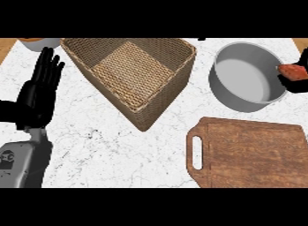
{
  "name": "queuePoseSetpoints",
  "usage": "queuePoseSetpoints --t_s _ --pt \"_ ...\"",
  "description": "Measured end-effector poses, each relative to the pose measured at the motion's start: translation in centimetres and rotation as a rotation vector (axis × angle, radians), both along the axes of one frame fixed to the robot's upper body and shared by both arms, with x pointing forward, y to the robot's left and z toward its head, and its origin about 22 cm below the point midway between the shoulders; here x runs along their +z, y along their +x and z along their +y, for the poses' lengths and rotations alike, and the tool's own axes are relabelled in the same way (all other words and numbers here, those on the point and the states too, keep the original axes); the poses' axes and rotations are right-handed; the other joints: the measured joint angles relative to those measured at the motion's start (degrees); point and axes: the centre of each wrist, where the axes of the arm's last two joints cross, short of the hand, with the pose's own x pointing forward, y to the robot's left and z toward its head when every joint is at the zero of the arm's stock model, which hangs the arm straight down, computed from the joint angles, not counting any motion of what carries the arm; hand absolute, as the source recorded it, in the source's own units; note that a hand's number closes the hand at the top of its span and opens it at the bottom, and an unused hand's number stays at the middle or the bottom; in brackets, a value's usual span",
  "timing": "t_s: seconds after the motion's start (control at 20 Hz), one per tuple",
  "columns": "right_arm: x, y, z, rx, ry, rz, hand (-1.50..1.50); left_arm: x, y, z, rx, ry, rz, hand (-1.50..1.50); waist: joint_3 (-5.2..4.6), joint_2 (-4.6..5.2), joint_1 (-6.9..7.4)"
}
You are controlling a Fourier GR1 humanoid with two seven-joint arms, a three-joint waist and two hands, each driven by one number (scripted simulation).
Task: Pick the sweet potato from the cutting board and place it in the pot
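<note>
Sweet potato (291, 70) sits gripped in my right hand (307, 73), fingers curled round it, at the pot (247, 77) rim. My left hand (40, 88) rests open above the tabletop (117, 145); cutting board (250, 154) lies bare.

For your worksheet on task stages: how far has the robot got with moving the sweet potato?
Done: the cutting board is bare. In hand: the right hand curls round the sweet potato at the pot rim. Left: releasing it inside. The left hand rests open at the left.
</note>
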Motion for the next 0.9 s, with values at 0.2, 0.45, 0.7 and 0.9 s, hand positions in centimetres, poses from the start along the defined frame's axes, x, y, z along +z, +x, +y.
queuePoseSetpoints --t_s 0.2,0.45,0.7,0.9 --pt "-1.4 0.6 -0.4 -0.001 0.055 0.144 -1.50 0.9 0.2 -0.2 -0.015 0.002 0.002 0.00 -0.01 0.14 0.43" --pt "-2.4 1.1 -0.9 0.078 0.121 0.262 -1.50 0.7 0.2 0.1 -0.022 -0.005 0.005 0.00 0.01 0.27 0.77" --pt "-3.4 1.6 -0.1 0.182 0.200 0.228 -1.50 0.2 -0.3 0.3 -0.022 0.005 0.008 0.00 0.02 0.20 0.62" --pt "-2.6 2.2 0.0 0.230 0.349 0.174 -1.50 0.0 0.0 0.1 -0.015 0.002 0.008 0.00 0.05 0.21 0.43"
